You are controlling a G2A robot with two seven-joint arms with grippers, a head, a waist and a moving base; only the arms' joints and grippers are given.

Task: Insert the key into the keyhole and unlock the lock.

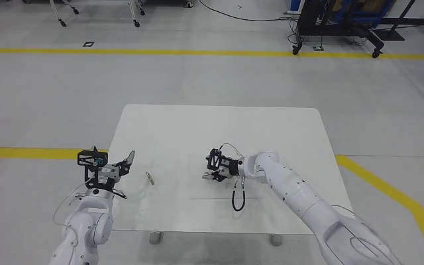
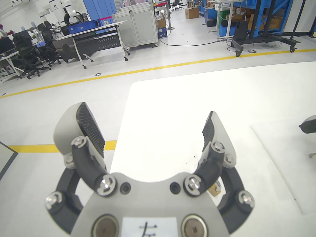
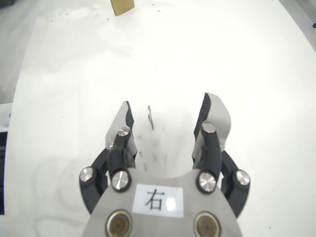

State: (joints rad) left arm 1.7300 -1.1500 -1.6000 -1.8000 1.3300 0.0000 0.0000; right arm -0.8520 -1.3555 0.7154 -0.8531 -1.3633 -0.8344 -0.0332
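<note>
barely begun — the key [image 3: 150, 117] lies ungrasped on the desk [image 1: 265, 132] between the spread fingers of the right gripper [image 3: 167, 108], the padlock [image 1: 150, 177] left of centre in the top view, beside the open-fingered left gripper [image 2: 147, 114] — insertion and unlocking remain.

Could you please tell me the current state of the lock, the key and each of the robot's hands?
Padlock: standing upright on the table, shackle closed, no key in it.
Key: on the table, inside the right hand, not gripped.
Right hand: open, straddling the key.
Left hand: open, empty.
</note>
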